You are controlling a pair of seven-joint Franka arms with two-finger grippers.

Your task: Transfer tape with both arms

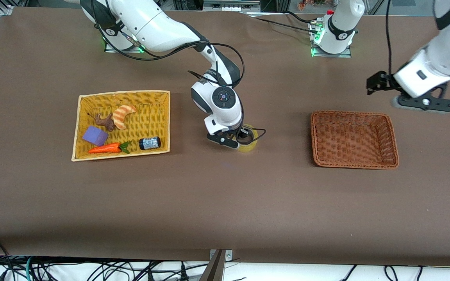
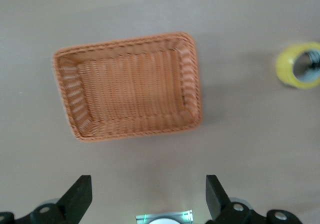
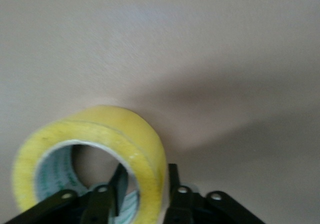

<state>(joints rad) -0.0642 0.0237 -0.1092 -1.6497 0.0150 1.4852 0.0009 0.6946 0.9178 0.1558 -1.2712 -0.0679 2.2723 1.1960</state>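
Your view from the front camera starts at the right arm's end of the tabletop (image 1: 225, 203), where a shallow yellow woven basket (image 1: 162, 117) holds five things. A striped orange croissant toy (image 1: 124, 115) lies touching a small brown knobbly piece (image 1: 104, 121). Nearer the front camera sit a purple block (image 1: 94, 136), an orange carrot toy (image 1: 106, 148) with green leaves, and a small dark can (image 1: 149, 143) on its side.

Near the middle of the tabletop, between the two baskets, you see the right pincer (image 1: 240, 141) low over the roll of yellow tape (image 1: 249, 146). The roll rests on the brown surface. In the right wrist view, one finger (image 3: 119, 184) stands inside the hollow core and the other just outside the yellow wall, so the wall of the tape (image 3: 125, 134) sits between them; whether they are pressing on it cannot be told.

Toward the left arm's end lies an orange-brown woven basket (image 1: 392, 136) with nothing in it. The left pincer (image 1: 377, 84) moves through the air close by that basket, its fingers spread wide apart and holding nothing. Its wrist view looks down on the basket (image 2: 195, 84) and the tape (image 2: 286, 66).

A brown covering spreads over the whole tabletop. Black cables trail along the edge nearest the camera, and green lights glow at both arm bases.
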